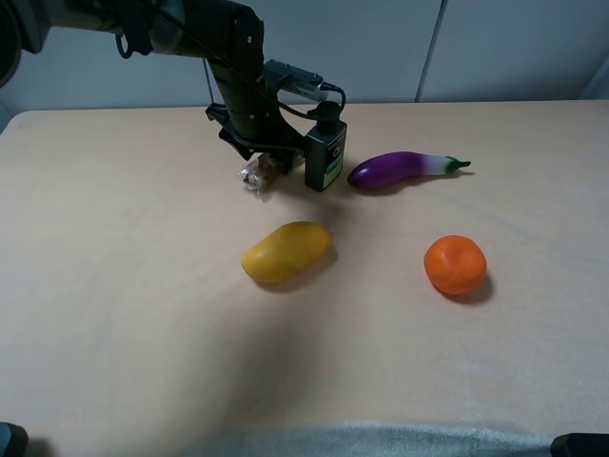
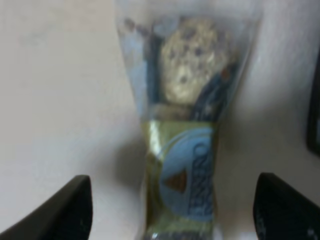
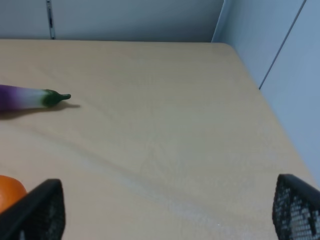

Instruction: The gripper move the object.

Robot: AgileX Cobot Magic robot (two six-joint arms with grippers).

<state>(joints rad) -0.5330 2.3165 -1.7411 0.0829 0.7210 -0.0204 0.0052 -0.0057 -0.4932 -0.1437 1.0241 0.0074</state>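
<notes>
Under the left hand (image 2: 172, 205), clear packet (image 2: 182, 165) holds chocolates (image 2: 192, 55).

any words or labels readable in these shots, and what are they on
Chocolate packet: an oval blue label with dark lettering running sideways, too blurred to read for sure.
Dark bottle: a green label on its front, too small to read.
Eggplant, yellow fruit, orange: no text on them.
No text can be quoted with confidence from any view.
</notes>
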